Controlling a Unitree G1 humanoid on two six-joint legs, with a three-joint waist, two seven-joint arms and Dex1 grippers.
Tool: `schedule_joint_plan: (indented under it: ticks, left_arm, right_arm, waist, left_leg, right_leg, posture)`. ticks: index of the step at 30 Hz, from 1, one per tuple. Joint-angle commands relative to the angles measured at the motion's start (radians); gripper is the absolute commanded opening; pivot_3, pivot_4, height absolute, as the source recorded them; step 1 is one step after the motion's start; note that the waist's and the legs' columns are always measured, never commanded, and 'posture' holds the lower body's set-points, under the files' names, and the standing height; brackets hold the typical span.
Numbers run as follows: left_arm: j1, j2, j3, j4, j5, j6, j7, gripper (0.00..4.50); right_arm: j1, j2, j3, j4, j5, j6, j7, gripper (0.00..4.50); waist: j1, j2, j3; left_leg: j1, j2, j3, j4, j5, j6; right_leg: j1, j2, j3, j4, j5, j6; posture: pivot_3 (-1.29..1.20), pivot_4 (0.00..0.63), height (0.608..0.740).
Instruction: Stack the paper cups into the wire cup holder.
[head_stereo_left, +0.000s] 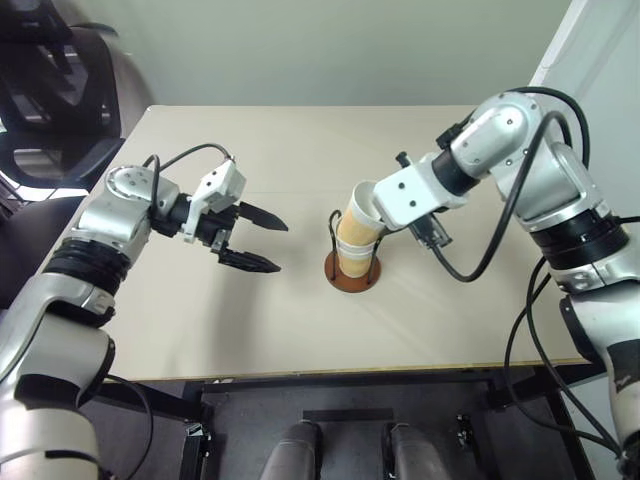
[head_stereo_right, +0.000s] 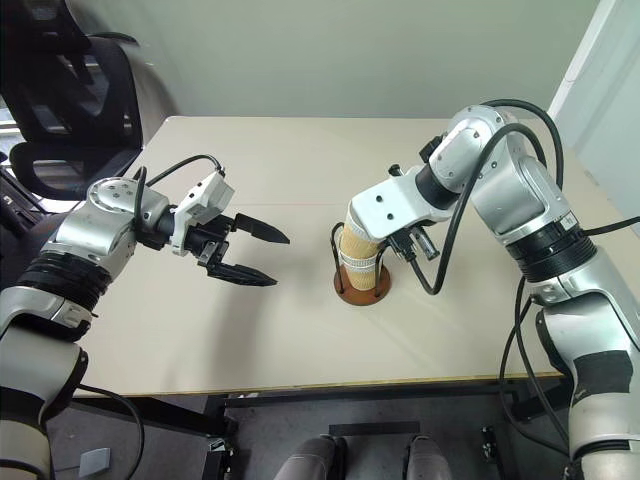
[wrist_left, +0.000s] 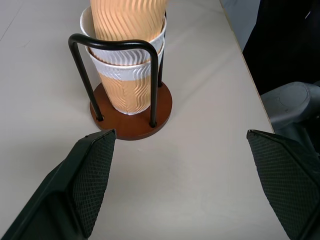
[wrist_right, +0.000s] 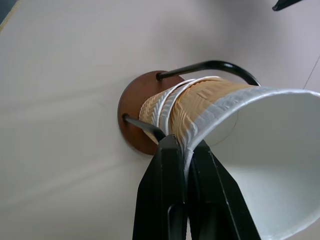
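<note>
Beige tabletop (head_stereo_left: 200, 310): right gripper (wrist_right: 186, 150) pinches top tan-and-white paper cup's (wrist_right: 260, 150) rim, apparently nested in stack inside brown-based black wire holder (wrist_left: 131, 125); left gripper (head_stereo_left: 252, 240) spread wide beside holder.

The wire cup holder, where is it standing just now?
In the head views the wire cup holder stands near the middle of the table, right of the open left gripper, with paper cups nested in it and the right gripper pinching the top cup's rim.
</note>
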Motion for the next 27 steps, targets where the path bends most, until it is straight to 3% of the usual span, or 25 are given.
schedule_joint_plan:
  ticks: [1,8,12,18,22,27]
  left_arm:
    - [-0.002,0.017,0.018,-0.029,-0.006,0.002,-0.029,4.5]
    - [0.011,0.024,0.023,-0.04,-0.007,0.003,-0.029,4.5]
    - [0.013,0.02,0.043,-0.03,0.002,0.02,-0.029,4.5]
    - [-0.059,-0.099,0.256,0.123,0.05,0.122,0.105,4.5]
    - [-0.037,-0.106,0.411,0.098,0.035,0.208,0.145,4.5]
    - [0.032,-0.078,0.508,0.036,0.056,0.308,0.132,4.5]
  right_arm:
    - [-0.017,0.016,-0.009,-0.024,-0.011,-0.006,0.002,0.63]
    - [-0.026,0.04,-0.038,-0.005,-0.02,0.021,-0.023,3.14]
    - [-0.015,0.038,-0.12,-0.013,0.027,0.137,-0.09,4.49]
    - [0.09,-0.028,-0.358,-0.103,0.145,0.475,-0.245,4.49]
    - [0.229,-0.084,-0.526,-0.155,0.221,0.662,-0.367,4.49]
    - [0.406,-0.119,-0.669,-0.233,0.358,0.814,-0.416,4.49]
  waist:
    - [0.0,0.0,0.0]
    - [0.0,0.0,0.0]
    - [0.0,0.0,0.0]
    - [0.012,-0.001,0.0]
    - [0.011,-0.002,0.0]
    - [0.006,-0.002,0.0]
  left_leg:
    - [0.0,0.0,0.0,0.0,0.0,0.0]
    - [0.0,0.0,0.0,0.0,0.0,0.0]
    - [0.0,0.0,0.0,0.0,0.0,0.0]
    - [0.0,-0.001,-0.002,0.0,0.003,-0.001]
    - [0.0,-0.001,-0.001,0.0,0.003,-0.002]
    - [0.003,0.0,0.001,-0.004,0.005,-0.005]
  right_leg:
    - [0.0,0.0,0.0,0.0,0.0,0.0]
    - [0.0,0.0,-0.001,0.0,0.001,-0.001]
    - [0.0,0.0,-0.001,0.0,0.001,-0.002]
    - [0.003,0.0,-0.002,-0.001,0.001,-0.002]
    - [0.003,-0.001,-0.002,-0.002,0.002,-0.003]
    - [0.003,0.0,-0.002,-0.001,0.001,0.001]
  posture:
    - [0.0,0.15,0.74]
    - [0.0,0.15,0.74]
    - [0.0,0.15,0.74]
    - [0.0,0.15,0.74]
    - [0.0,0.15,0.74]
    - [0.0,0.15,0.74]
